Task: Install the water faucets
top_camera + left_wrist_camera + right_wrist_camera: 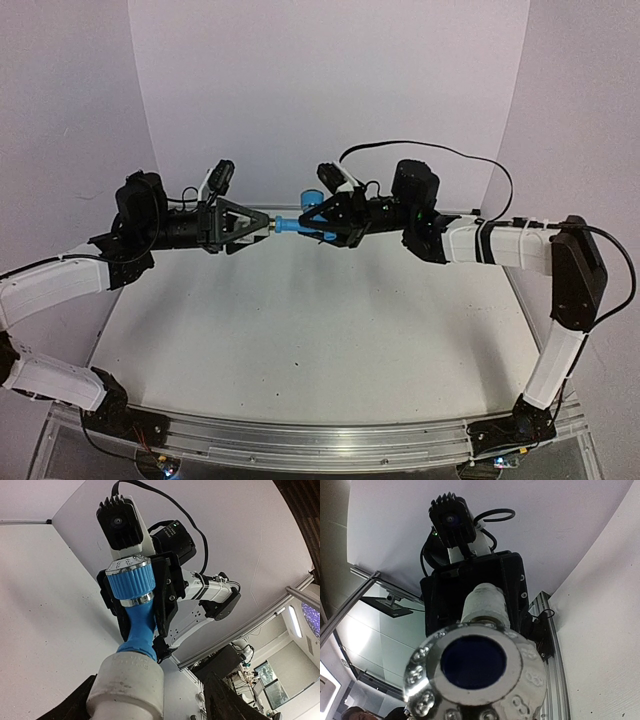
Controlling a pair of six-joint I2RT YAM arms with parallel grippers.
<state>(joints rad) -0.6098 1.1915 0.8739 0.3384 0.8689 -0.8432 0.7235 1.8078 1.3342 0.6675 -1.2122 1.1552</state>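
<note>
The bright-blue tap (293, 226) and the small white cylindrical fitting (267, 224) are held end to end in mid-air above the table. My left gripper (258, 225) is closing on the white fitting. My right gripper (312, 222) is shut on the blue tap, whose knob (311, 199) points up. In the left wrist view the tap's blue stem (137, 630) enters the fitting (127, 685), and its ribbed knob (131, 580) has a grey cap. In the right wrist view the knob's shiny round end (475, 672) fills the foreground and hides my right fingers, with the fitting (485, 604) beyond it.
The white table (300, 320) lies below both grippers. An aluminium rail (300, 445) runs along its near edge by the arm bases. White walls (330, 90) close the back and sides. A black cable (440, 150) loops above the right arm.
</note>
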